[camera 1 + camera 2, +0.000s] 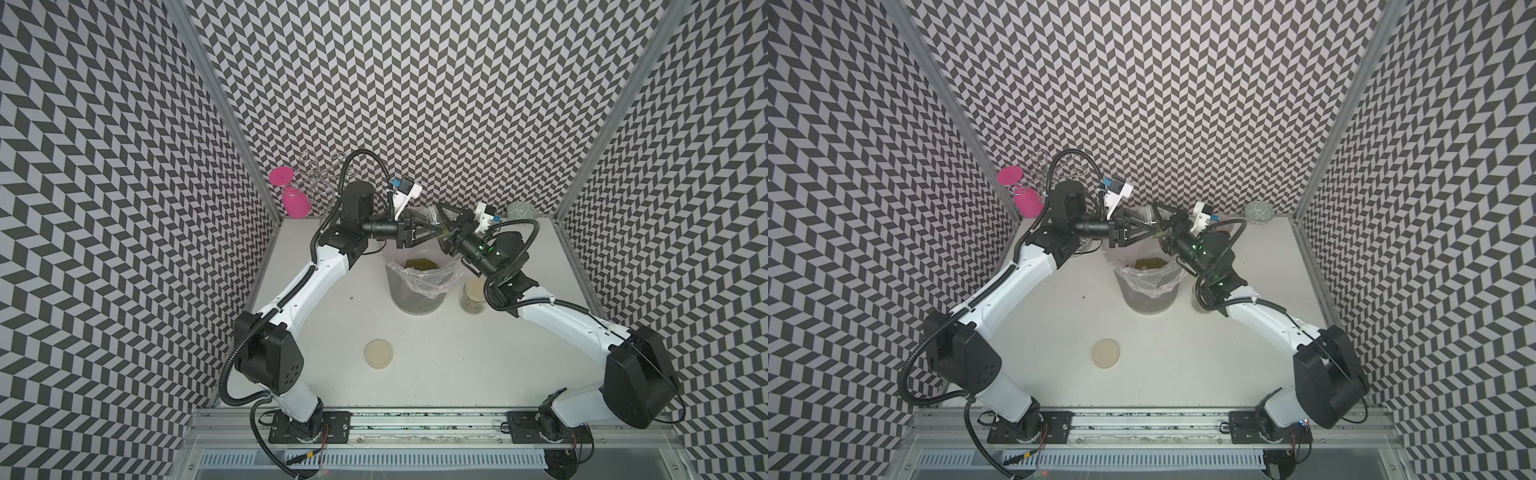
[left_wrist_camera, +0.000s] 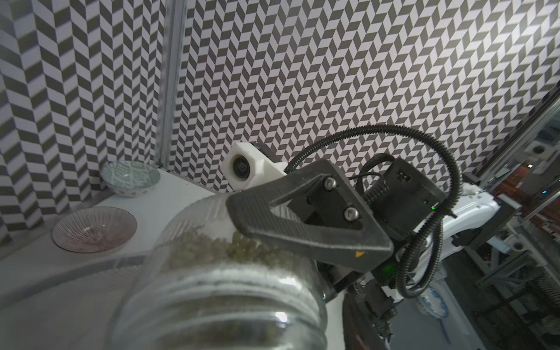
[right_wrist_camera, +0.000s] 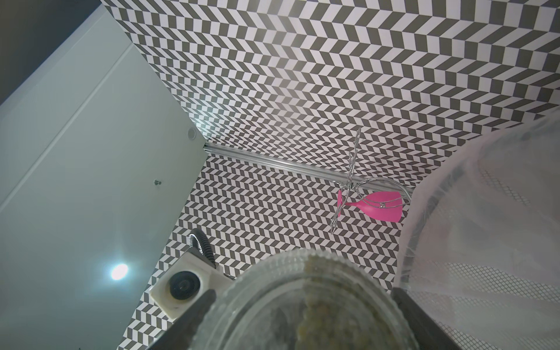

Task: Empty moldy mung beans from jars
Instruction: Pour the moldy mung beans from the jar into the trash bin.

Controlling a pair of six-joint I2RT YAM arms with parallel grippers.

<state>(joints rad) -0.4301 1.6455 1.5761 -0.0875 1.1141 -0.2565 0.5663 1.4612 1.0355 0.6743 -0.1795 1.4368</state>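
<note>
Near the lined bin (image 1: 415, 297), the right tool (image 1: 446, 227) grips a ribbed glass jar (image 2: 212, 272).

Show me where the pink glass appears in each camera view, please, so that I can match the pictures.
Top view: pink glass left of centre, above the middle.
Top view: pink glass in nearly the same place, a little further left.
Left wrist: not in it.
Right wrist: pink glass right of centre, lying sideways in the picture.
Shared landmark: the wire rack that carries it; the left wrist view lacks it too.
</note>
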